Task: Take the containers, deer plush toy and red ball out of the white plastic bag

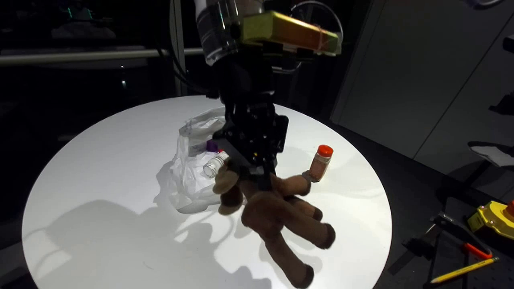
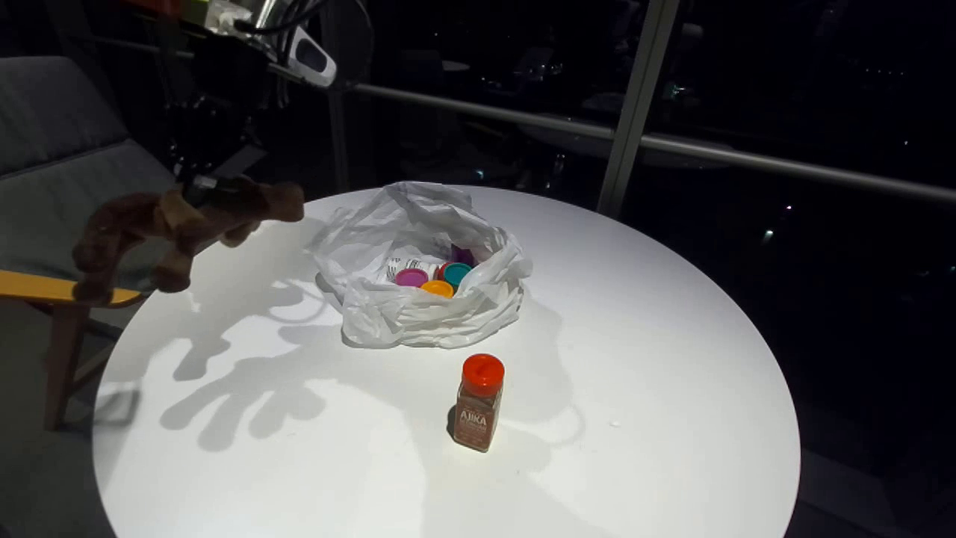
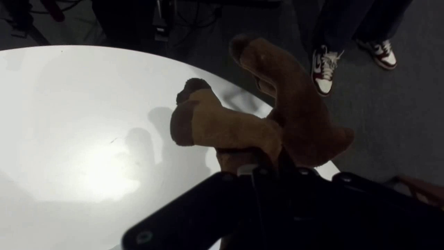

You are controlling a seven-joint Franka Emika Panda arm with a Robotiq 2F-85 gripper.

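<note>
My gripper [image 1: 262,176] is shut on the brown deer plush toy [image 1: 267,216] and holds it in the air, legs spread, over the table's edge. The plush also hangs from the gripper [image 2: 200,188] in an exterior view [image 2: 187,224] and fills the middle of the wrist view [image 3: 232,128]. The white plastic bag [image 2: 448,321] stands open on the table. Inside are containers with a pink-purple lid [image 2: 411,277], an orange lid [image 2: 438,288] and a teal lid [image 2: 457,274], and a white printed container [image 1: 214,165]. A bit of red shows among them; I cannot tell whether it is the ball.
A spice jar with a red lid [image 2: 478,411] stands upright on the round white table [image 2: 635,463], beside the bag. A grey chair [image 2: 60,202] is near the table. A person's shoes [image 3: 325,78] are on the floor. A pencil [image 1: 464,270] lies off the table.
</note>
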